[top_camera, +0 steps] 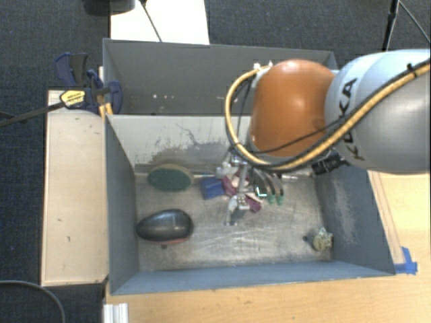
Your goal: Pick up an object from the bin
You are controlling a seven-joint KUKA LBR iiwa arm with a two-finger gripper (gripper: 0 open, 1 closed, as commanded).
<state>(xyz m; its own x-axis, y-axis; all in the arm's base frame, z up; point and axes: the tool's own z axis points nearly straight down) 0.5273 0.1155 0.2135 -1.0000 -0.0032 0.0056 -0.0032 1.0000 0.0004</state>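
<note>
Low over the middle of the bin (121, 180), reaching in across its right edge: gripper (234, 215), tip down at the floor or just above it. Open or closed: cannot tell from this angle. Just beside the tip, toward the right edge: magenta piece (250, 204), small and angular. Near it on the other side, toward the back edge: blue piece (211, 188). Over both, covering the back right part of the bin: orange wrist cover (289, 106) with looped cables.

Grey metal floor, scuffed, with pale scratches toward the front edge. Sloped grey walls all round. Dark carpet (40, 19) outside.

By count: one magenta piece, one blue piece, one green oval brush (170, 178) near the back edge and left of centre, one dark oval lump (163, 225) toward the front left corner, one small yellowish crumpled scrap (320, 239) near the front right corner, well apart from the rest.
</note>
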